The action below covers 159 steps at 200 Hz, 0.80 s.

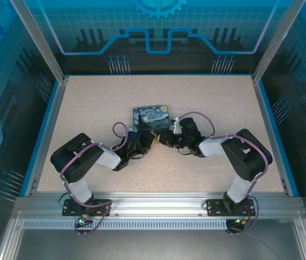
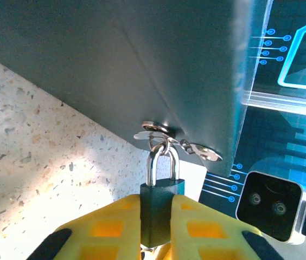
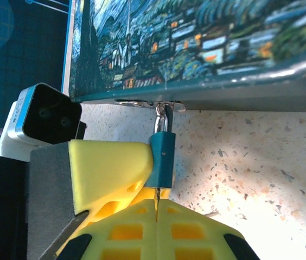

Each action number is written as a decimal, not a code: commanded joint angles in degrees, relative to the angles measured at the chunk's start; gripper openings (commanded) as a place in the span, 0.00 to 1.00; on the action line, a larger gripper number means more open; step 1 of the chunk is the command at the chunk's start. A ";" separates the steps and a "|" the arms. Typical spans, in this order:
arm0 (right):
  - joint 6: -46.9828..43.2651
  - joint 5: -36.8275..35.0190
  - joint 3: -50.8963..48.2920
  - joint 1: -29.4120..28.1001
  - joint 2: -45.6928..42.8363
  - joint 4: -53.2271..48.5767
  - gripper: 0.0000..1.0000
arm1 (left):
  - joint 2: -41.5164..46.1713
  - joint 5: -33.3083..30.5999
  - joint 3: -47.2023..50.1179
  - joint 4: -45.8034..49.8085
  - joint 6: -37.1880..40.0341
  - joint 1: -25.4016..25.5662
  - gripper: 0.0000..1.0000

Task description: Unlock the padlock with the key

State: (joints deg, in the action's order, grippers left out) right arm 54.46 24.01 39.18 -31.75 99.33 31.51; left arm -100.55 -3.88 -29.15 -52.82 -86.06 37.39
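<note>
Padlock point(image 2: 157, 214) in left hand point(image 2: 156, 201); key point(image 3: 157, 196) in right hand point(image 3: 157, 210).

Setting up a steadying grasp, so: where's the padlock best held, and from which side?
Pinch the padlock by its flat body faces, approaching from the end away from the tin: its shackle is hooked through the tin's hasp, leaving the body free.

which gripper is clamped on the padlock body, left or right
The left gripper: it pinches the small dark-blue padlock, while the right gripper holds the thin grey key.
</note>
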 commanded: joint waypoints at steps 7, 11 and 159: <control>-0.17 1.22 -1.19 0.01 -0.25 1.28 0.04 | 2.28 0.19 -1.09 -2.05 1.33 0.57 0.06; -0.31 1.17 -1.27 0.02 -0.35 1.33 0.04 | 2.42 0.16 -1.06 -2.03 1.42 0.55 0.05; -52.84 -28.18 -5.98 -8.82 -24.37 -20.69 0.49 | 8.44 2.56 -4.43 10.64 1.11 -0.20 0.00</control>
State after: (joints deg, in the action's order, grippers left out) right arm 16.75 6.20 36.51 -36.71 77.52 11.55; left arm -93.27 -2.79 -31.81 -42.61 -85.38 37.45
